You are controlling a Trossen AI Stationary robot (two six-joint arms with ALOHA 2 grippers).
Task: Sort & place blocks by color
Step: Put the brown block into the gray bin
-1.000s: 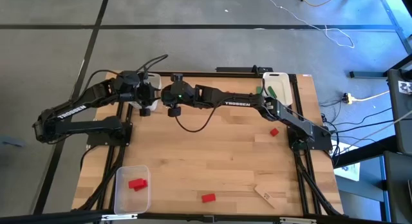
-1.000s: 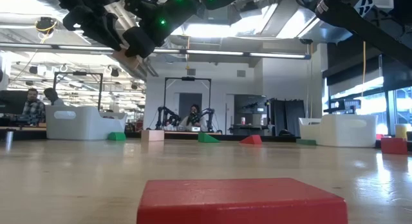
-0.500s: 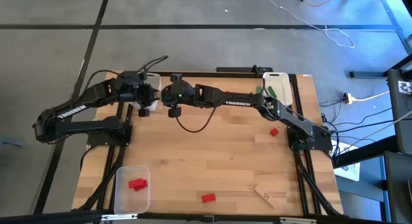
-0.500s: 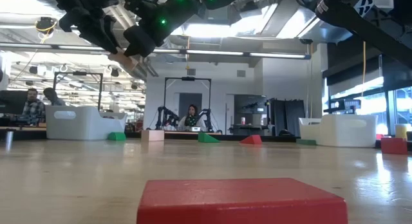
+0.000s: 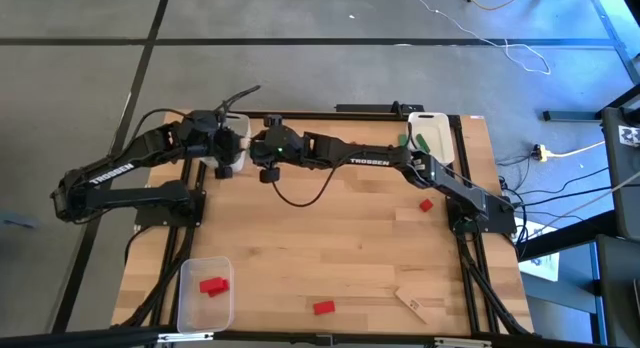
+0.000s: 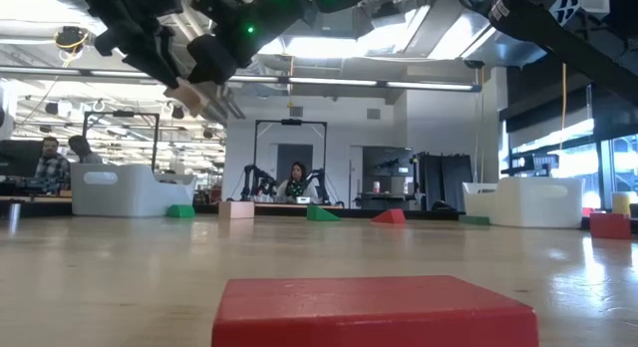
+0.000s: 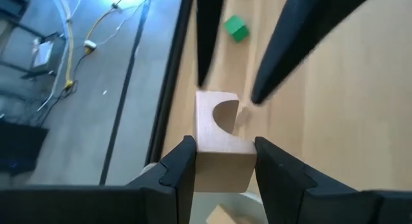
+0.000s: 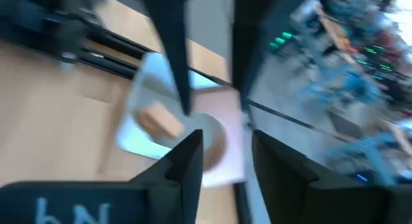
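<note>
A pale wood block [image 7: 219, 143] with a half-round notch hangs in the air at the far left, with my left gripper [image 7: 223, 150] shut on it. It shows in the low view as a pale wood block [image 6: 185, 96]. My right gripper [image 7: 229, 92] reaches across from the right and faces it. It is open, a fingertip on either side of the block's far end and apart from it. In the high view my left gripper [image 5: 234, 148] and right gripper [image 5: 252, 149] meet over a white bin [image 5: 237, 121]. Red blocks [image 5: 212, 285] lie in the near-left clear bin [image 5: 190, 308]. My left gripper pinches the wood block's two opposite side faces [image 7: 201, 161] between its two fingers, at the end away from the notch. The fingers slant down toward the table's right side. The block juts out past the fingertips, notch toward the right gripper, lifted clear above the bin.
Loose on the table lie a red block [image 5: 426, 204], another red block [image 5: 322, 307], a wood block [image 5: 410, 303] and a green block [image 7: 235, 28]. A far-right white bin [image 5: 436, 120] holds a green block [image 5: 421, 142]. The bin below the grippers holds a wood block [image 8: 161, 121].
My left gripper has tipped slightly with the wood block, and more of the block now shows below the grippers in the low view. Neither arm has changed place over the table.
</note>
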